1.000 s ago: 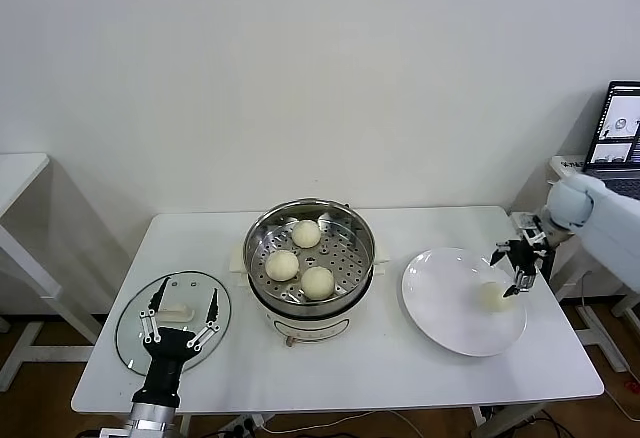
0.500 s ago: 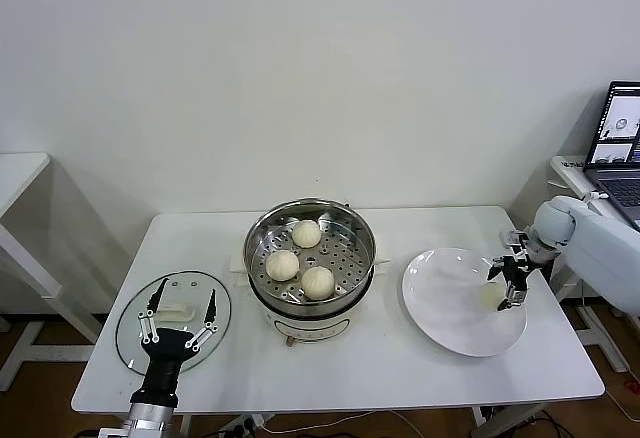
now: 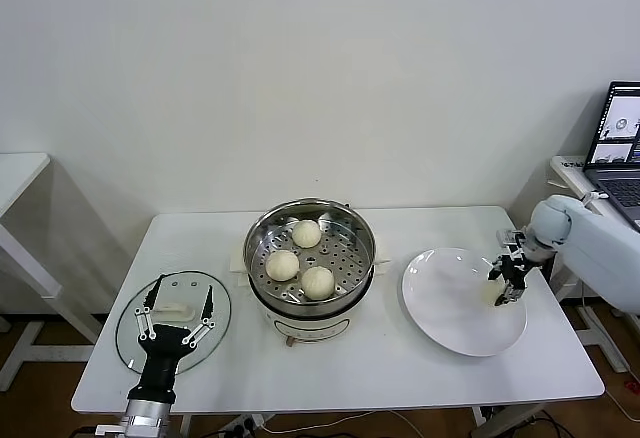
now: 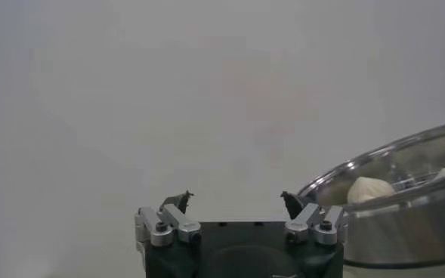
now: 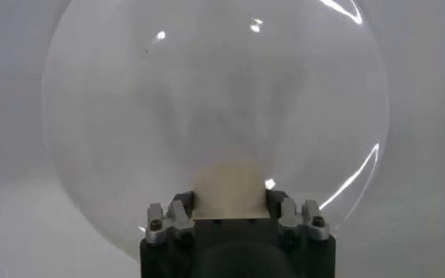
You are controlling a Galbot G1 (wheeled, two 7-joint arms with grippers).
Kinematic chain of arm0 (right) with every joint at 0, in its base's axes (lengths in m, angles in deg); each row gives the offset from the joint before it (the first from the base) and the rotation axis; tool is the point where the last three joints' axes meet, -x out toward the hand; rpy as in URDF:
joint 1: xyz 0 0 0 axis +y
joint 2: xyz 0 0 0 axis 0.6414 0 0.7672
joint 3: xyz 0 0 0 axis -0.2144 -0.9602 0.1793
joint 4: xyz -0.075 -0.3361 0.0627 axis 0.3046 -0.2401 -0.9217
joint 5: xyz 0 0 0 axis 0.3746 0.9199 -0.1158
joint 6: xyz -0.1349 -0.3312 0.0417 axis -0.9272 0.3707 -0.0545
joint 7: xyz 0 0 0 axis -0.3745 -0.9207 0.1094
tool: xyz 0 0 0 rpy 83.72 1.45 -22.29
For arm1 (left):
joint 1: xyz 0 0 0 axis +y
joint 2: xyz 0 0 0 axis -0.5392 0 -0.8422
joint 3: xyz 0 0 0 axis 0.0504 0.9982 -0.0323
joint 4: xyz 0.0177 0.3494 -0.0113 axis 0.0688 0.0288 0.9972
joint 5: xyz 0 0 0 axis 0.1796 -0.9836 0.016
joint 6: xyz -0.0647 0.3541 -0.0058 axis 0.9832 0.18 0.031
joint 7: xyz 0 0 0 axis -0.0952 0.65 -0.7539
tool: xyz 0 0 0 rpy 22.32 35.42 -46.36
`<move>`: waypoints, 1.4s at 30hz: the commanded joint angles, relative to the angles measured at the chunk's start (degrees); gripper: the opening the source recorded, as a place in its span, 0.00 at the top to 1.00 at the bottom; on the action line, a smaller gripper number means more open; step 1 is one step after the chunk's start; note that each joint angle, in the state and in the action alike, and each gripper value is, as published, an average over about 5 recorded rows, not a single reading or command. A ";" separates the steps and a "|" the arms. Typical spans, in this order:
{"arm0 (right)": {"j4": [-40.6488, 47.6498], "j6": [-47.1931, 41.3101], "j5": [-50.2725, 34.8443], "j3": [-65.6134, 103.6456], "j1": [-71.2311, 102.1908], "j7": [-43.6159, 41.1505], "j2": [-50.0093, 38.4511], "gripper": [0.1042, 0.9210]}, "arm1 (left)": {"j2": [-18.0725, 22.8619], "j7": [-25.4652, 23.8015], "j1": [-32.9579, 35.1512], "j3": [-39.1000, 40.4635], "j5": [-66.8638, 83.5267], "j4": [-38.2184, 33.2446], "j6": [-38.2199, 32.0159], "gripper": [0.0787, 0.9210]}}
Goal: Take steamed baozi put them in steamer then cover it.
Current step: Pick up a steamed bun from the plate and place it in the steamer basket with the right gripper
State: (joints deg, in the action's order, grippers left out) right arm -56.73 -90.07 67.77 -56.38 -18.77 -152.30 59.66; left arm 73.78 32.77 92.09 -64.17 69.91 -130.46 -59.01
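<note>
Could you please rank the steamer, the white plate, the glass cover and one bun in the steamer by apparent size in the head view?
1. Steamer
2. White plate, close to the steamer in width
3. Glass cover, slightly smaller than the plate, partly hidden by the left gripper
4. Bun, by far the smallest

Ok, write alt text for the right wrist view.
The right tool is closing on a cream-white baozi over the white plate, seen from just behind the fingers. The round plate fills most of the picture and holds nothing else.
</note>
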 commanded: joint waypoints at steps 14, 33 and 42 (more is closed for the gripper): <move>-16.97 -5.02 -29.06 -24.43 -37.93 -9.11 18.60 0.36 | -0.63 0.30 -0.46 0.41 0.42 -1.04 0.30 0.12; -16.85 -7.96 -25.38 -28.80 -30.81 -0.86 30.55 0.36 | -0.26 0.47 -0.59 0.03 0.56 -0.81 0.04 0.12; -13.88 -8.04 -22.48 -29.58 -27.50 0.18 32.00 0.35 | -0.19 0.54 -0.57 -0.48 0.75 -0.92 -0.14 0.12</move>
State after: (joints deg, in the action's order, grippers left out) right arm -71.98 -97.66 43.47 -84.33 -48.40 -153.69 88.66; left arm 73.54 33.27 91.51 -64.53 70.62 -131.30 -59.05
